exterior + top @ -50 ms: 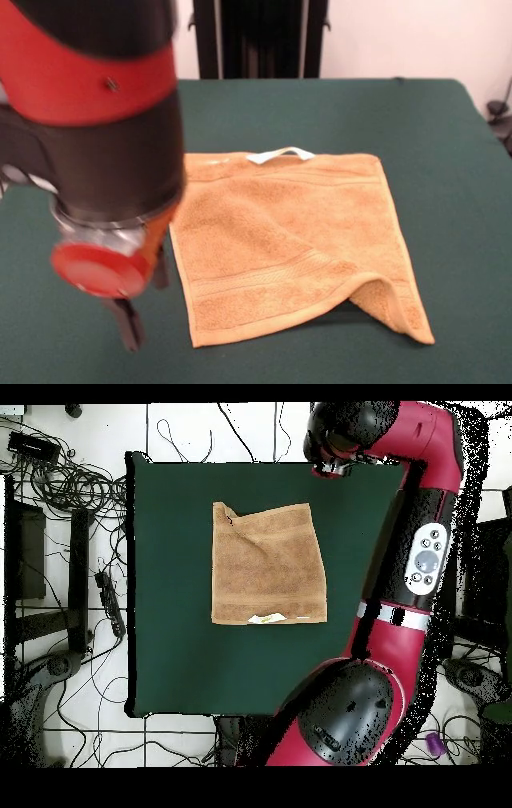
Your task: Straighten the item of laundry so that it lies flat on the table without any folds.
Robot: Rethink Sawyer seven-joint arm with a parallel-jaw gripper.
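Nearest the front camera, the gripper [144, 308] hangs well above the table [448, 160] just beside the towel's left edge; two dark, thin fingertips [130, 328] show beneath a round red disc on the wrist, apart from each other with nothing between them, so the jaws stand open and empty; above them rises the glossy red and black arm [425, 554]. The towel [288, 240] is a squarish piece of orange-tan terry, looped and soft, with flat woven bands and hemmed edges; it lies near the middle of the dark green cloth surface; its near right corner is lifted into a curled fold, the rest lying flat. At its far edge a small white tag loop [280, 154] arches up.
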